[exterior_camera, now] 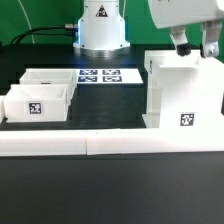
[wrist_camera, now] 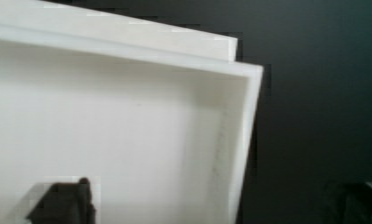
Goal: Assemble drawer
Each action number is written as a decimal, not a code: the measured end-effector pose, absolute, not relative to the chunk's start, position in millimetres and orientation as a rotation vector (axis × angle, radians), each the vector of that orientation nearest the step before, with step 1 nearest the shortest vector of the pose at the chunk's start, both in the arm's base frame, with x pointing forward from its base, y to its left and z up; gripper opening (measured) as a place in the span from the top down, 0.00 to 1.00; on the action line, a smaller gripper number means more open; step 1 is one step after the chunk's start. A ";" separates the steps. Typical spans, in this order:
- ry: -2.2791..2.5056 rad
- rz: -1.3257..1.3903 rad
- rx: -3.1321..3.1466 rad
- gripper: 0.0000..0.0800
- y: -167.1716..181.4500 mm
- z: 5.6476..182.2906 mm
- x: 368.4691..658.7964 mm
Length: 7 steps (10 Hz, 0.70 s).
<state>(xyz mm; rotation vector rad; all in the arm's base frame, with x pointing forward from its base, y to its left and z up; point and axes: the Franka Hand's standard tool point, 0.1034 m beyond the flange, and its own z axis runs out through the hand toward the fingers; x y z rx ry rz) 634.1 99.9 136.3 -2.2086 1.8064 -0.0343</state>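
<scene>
Black matte desk [exterior_camera: 110,195], with a long low white border wall [exterior_camera: 60,145] running across it side to side, in front of everything. The robot base [exterior_camera: 100,25] sits by the far edge. The drawer's tall boxy housing [exterior_camera: 180,95] stands upright toward the desk edge on the exterior view's right. It's smooth white plastic with a square tag [exterior_camera: 187,120] on its face. Toward the opposite edge sit a front tray [exterior_camera: 38,103] and a back tray [exterior_camera: 50,78], both open-topped. The flat marker board [exterior_camera: 100,75] lies between them and the housing. My gripper [exterior_camera: 196,50] hangs just over the housing's top, fingers [wrist_camera: 58,205] spread wide and holding nothing, with a wall edge between them.
</scene>
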 end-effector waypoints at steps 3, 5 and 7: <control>1.761 -0.056 -2.237 0.19 97.5 138.0 629.0; 1.459 -0.024 -2.507 0.19 94.5 136.6 621.6; 1.176 0.029 -2.717 0.19 87.5 148.7 619.5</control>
